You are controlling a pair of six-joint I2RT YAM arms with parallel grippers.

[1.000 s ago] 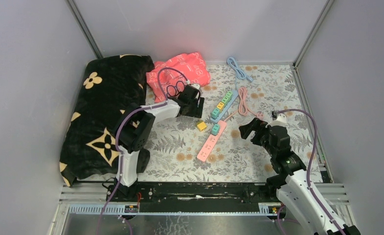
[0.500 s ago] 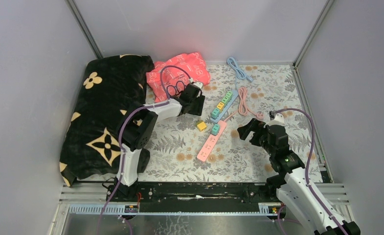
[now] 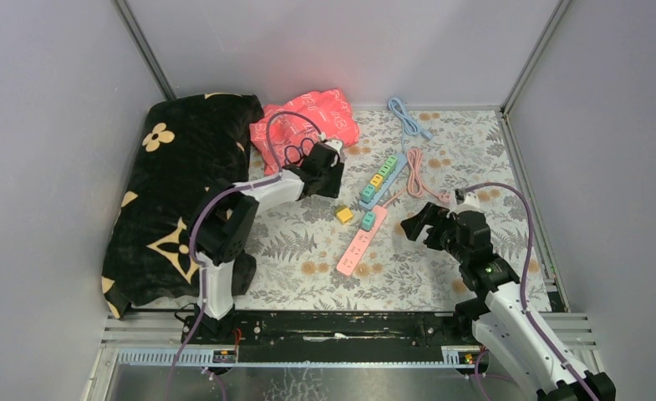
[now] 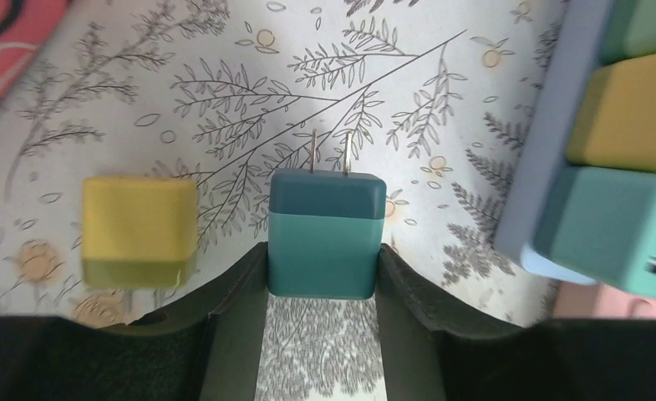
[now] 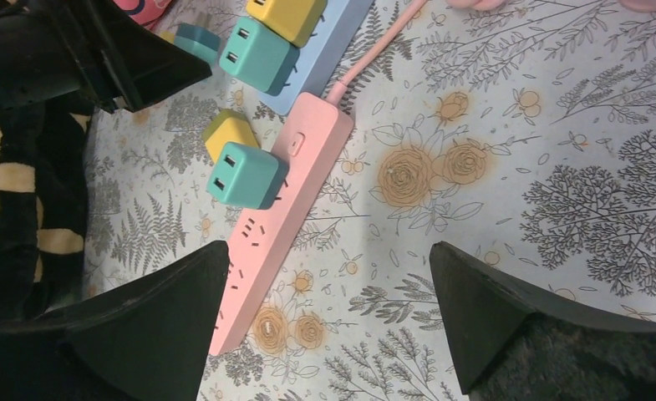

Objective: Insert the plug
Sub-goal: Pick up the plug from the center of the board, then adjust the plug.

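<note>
floral table, pink strip, blue strip

The top external camera looked steeply down from above and behind the arm bases, far enough off to take in the whole floral table and its walls. The left wrist camera sat very close over the cloth, facing out past the left gripper at the teal plug, a yellow adapter and the end of the blue power strip. The right wrist camera hung higher, looking down between the spread fingers of the right gripper at the pink power strip; it shared the yellow adapter and the blue power strip's end with both other views.
</note>
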